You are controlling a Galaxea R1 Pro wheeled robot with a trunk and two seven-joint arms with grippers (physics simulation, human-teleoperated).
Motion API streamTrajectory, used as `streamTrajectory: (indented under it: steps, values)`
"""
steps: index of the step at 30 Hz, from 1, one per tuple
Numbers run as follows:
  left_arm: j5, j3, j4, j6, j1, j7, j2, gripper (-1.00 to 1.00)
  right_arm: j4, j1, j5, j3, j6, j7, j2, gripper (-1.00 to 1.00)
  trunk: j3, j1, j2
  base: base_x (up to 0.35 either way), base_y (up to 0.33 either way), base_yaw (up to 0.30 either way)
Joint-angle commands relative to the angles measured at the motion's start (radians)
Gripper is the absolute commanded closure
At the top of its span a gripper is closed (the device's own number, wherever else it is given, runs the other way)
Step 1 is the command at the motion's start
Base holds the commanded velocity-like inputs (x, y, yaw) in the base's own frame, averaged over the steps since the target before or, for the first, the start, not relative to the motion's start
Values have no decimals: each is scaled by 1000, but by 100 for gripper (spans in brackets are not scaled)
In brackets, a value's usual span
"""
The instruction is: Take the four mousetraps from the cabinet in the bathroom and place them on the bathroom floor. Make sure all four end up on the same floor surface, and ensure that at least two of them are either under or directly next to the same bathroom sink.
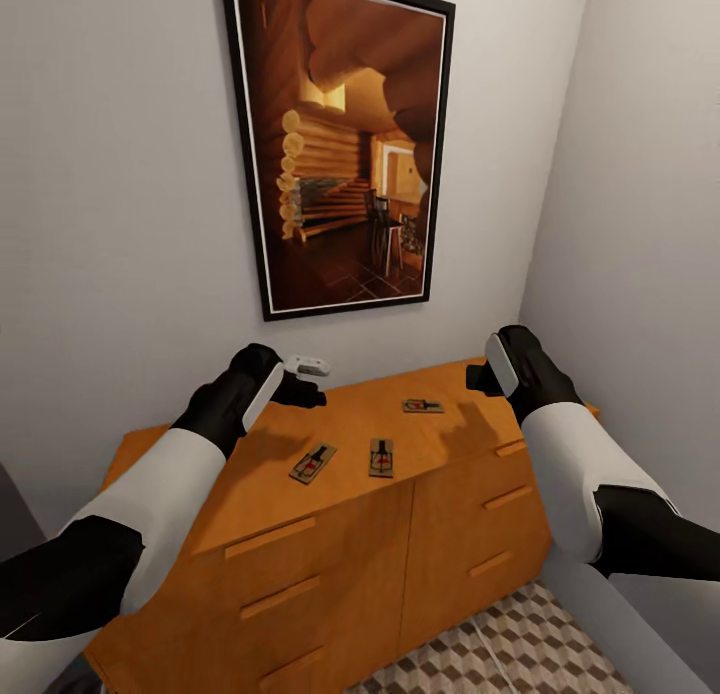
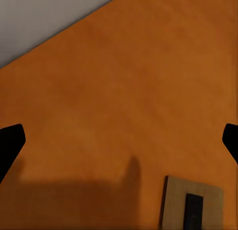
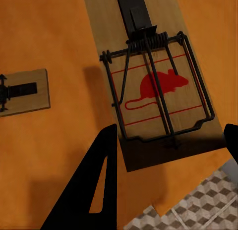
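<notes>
Three mousetraps lie on top of the orange-brown cabinet [image 1: 300, 564] in the head view: one [image 1: 313, 463] at the front left, one [image 1: 381, 457] beside it, one [image 1: 423, 406] further back. My left gripper [image 1: 310, 379] hovers open over the cabinet top behind them. In the left wrist view its fingertips [image 2: 10, 145] stand wide apart, with a trap's corner [image 2: 191, 205] just ahead. My right gripper [image 3: 171, 130] holds a mousetrap [image 3: 153, 86] with a red mouse print, near the cabinet's edge. Another trap [image 3: 22, 91] lies off to the side. The sink is out of view.
A large framed picture [image 1: 340, 144] of a log interior hangs on the pale wall above the cabinet. A side wall [image 1: 650, 224] closes in on the right. The cube-pattern bathroom floor [image 1: 520, 644] shows in front of the drawers and past the cabinet edge [image 3: 198, 205].
</notes>
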Motion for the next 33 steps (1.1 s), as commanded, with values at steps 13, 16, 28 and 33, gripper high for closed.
streamTrajectory:
  steps: [13,16,28,33]
  values:
    - [0,-1,1,3,-1,-3,-1,-100,-1,-1,-12,-4,1,-11,1,100,-1,0,-1,-121,-39,0]
    - [0,-1,1,2,-1,-3,-1,-100,-1,-1,-12,-4,1,-11,1,100,-1,0,-1,-232,-108,0]
    - [2,-2,4,2,-1,-2,-1,-100,-1,-1,-13,-4,1,-11,1,100,-1,0,-1,-47,-25,0]
    - [1,-3,44,2,-1,-1,-5,-100,-1,-1,-13,-4,1,-11,1,100,-1,0,-1,0,0,0]
